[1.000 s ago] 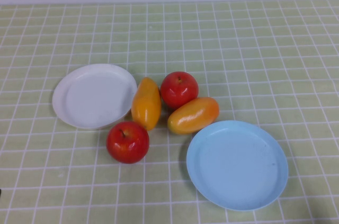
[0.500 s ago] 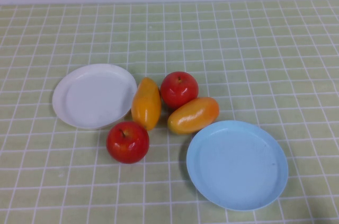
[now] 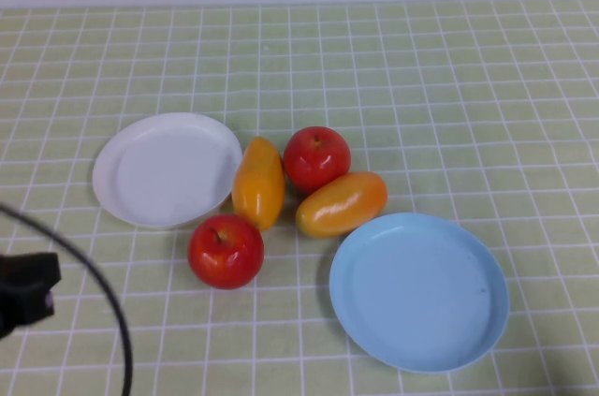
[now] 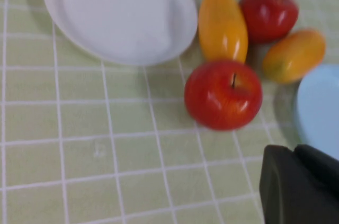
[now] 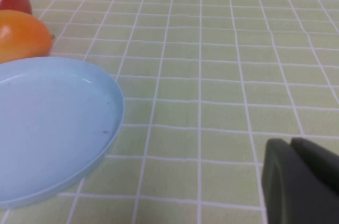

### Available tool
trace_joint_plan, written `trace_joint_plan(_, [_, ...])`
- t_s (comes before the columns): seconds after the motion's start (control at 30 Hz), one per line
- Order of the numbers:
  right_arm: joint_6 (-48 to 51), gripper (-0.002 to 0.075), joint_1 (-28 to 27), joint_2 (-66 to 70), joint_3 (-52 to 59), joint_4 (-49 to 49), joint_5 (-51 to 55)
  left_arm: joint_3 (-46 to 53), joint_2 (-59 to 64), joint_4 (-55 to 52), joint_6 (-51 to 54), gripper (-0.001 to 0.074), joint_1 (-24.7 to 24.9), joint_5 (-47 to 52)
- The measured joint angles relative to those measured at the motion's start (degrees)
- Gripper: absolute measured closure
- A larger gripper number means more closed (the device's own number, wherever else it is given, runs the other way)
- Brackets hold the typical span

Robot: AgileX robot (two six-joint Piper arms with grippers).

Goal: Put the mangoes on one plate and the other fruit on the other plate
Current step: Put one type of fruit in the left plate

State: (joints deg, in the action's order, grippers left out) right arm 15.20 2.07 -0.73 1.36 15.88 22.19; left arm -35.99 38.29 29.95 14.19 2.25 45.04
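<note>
The left gripper (image 3: 28, 288) sits at the near left edge of the table, fingers together and empty, well short of the fruit. The white plate (image 3: 167, 168) lies left of centre and is bare. Just right of it cluster two mangoes (image 3: 259, 183) (image 3: 342, 203) and two apples (image 3: 226, 250) (image 3: 316, 158), all on the tablecloth. The blue plate (image 3: 419, 290) lies near right, also bare. The right gripper (image 5: 302, 181), fingers together, hangs beyond the blue plate at the near right. Sorting is only at the approach stage; the left gripper must open and reach the near apple first.
</note>
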Motion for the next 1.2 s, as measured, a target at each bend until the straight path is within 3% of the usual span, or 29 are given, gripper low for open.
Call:
trace_joint_plan(0.2, [0.0, 0.0741, 0.0, 0.0, 0.0, 0.0, 0.0, -11.5, 15.8, -2.5, 5.1, 0.0734, 0.2, 7.9])
trace_joint_plan(0.3, [0.0, 0.0741, 0.0, 0.0, 0.0, 0.0, 0.0, -16.7, 23.2, -5.4, 5.6, 0.0734, 2.6, 9.0])
trace_joint_plan(0.67, [0.0, 0.0742, 0.0, 0.0, 0.0, 0.0, 0.0, -30.6, 42.2, -22.0, -3.3, 0.0734, 26.8, 14.5])
trace_joint_plan(0.87, [0.0, 0.0741, 0.0, 0.0, 0.0, 0.0, 0.0, -35.0, 47.3, -26.1, -3.6, 0.0701, 32.1, 16.6])
trace_joint_plan(1.0, [0.0, 0.0741, 0.0, 0.0, 0.0, 0.0, 0.0, -36.3, 48.9, -28.0, -3.6, 0.0512, 32.0, 17.4])
trace_joint_plan(1.13, [0.0, 0.0741, 0.0, 0.0, 0.0, 0.0, 0.0, -36.4, 50.7, -28.6, -3.6, 0.0181, 32.0, 17.3])
trace_joint_plan(1.2, [0.0, 0.0741, 0.0, 0.0, 0.0, 0.0, 0.0, -36.4, 51.6, -28.6, -3.6, 0.0106, 32.0, 16.9])
